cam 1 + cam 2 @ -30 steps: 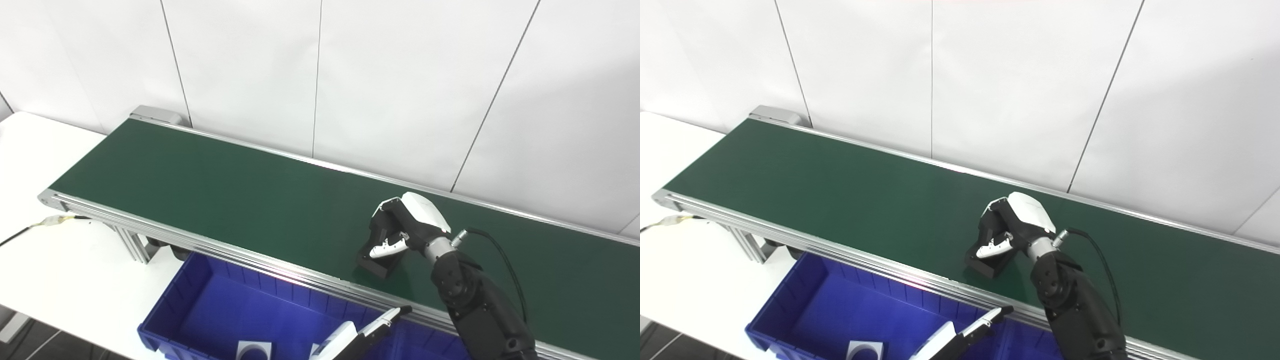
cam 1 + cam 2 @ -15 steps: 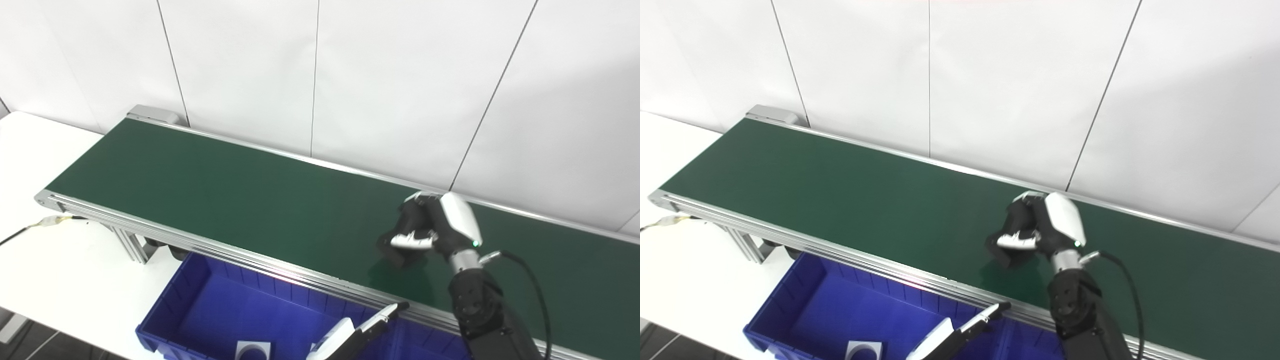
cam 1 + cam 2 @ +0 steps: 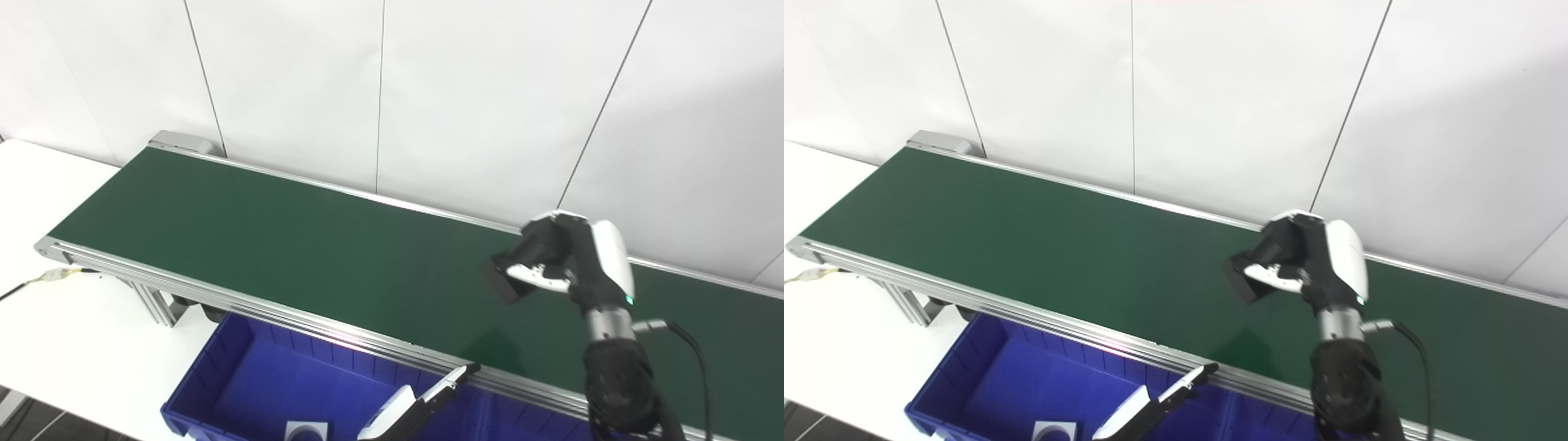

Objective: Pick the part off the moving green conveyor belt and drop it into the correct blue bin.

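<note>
Holding: right hand [image 3: 572, 269] has its fingers [image 3: 539, 278] clenched on the black part [image 3: 505, 283], to carry it.
Part: raised clear above the belt [image 3: 275, 245].
Bin [image 3: 257, 380]: just below the belt's near edge, where the part should drop.
Left hand [image 3: 416, 407]: over the bin, fingers released, waiting.

You get bright, even light from above. A glare streak runs along the conveyor rail [image 3: 343, 334], a soft shadow [image 3: 497, 350] lies on the belt [image 3: 275, 245], and both views are slightly soft.
</note>
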You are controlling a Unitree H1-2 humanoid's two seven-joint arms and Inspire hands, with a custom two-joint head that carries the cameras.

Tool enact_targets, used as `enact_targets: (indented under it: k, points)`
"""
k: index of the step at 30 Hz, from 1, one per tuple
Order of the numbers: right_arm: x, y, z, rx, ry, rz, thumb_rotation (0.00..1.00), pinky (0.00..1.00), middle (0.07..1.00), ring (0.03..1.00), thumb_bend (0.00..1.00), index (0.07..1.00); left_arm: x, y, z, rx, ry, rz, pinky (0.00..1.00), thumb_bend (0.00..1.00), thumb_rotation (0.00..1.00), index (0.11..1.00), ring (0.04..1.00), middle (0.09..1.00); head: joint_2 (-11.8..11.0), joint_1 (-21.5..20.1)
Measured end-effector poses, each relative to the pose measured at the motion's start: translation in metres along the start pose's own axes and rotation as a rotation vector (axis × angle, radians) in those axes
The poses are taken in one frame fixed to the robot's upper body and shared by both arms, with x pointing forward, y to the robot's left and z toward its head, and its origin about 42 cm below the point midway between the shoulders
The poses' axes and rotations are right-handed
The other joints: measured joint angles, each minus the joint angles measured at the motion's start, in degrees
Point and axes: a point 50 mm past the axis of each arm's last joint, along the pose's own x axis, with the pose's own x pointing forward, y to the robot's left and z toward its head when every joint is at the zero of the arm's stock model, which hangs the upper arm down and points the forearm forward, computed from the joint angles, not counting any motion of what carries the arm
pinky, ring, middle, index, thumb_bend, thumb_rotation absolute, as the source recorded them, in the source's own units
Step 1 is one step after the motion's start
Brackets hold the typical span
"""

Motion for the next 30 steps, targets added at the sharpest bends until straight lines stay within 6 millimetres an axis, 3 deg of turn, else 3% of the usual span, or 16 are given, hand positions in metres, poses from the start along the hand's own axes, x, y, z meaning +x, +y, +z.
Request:
enact_targets:
  k: [10,13,15,20,30]
  points:
    - [-0.04,-0.026,-0.004,0.024,0.021,-0.043,0.0,0.29,0.536,0.436,0.49,0.44,-0.003,0.015,0.004,-0.012,-0.024,0.025,0.92,0.87,0.39,0.985,0.972,0.999,2.7,-6.6]
    - [-0.051,-0.027,-0.005,0.031,0.026,-0.041,0.0,0.29,0.539,0.443,0.49,0.431,-0.005,0.02,0.002,-0.021,-0.019,0.028,0.92,0.88,0.39,0.98,0.971,0.996,3.2,-7.6]
    - [-0.059,-0.027,-0.008,0.034,0.041,-0.036,0.0,0.3,0.537,0.455,0.49,0.432,-0.007,0.026,0.001,-0.027,-0.015,0.031,0.92,0.88,0.39,0.977,0.969,0.992,5.4,-9.6]
    - [-0.079,-0.031,-0.018,0.037,0.111,-0.02,0.0,0.3,0.528,0.455,0.49,0.463,-0.01,0.037,0.005,-0.026,-0.029,0.046,0.9,0.89,0.39,0.97,0.96,0.985,6.7,-10.9]
    - [-0.113,-0.03,-0.034,0.043,0.198,-0.015,0.0,0.29,0.541,0.431,0.49,0.432,-0.009,0.048,0.012,-0.042,-0.049,0.037,0.86,0.86,0.31,0.96,0.942,0.977,9.8,-14.2]
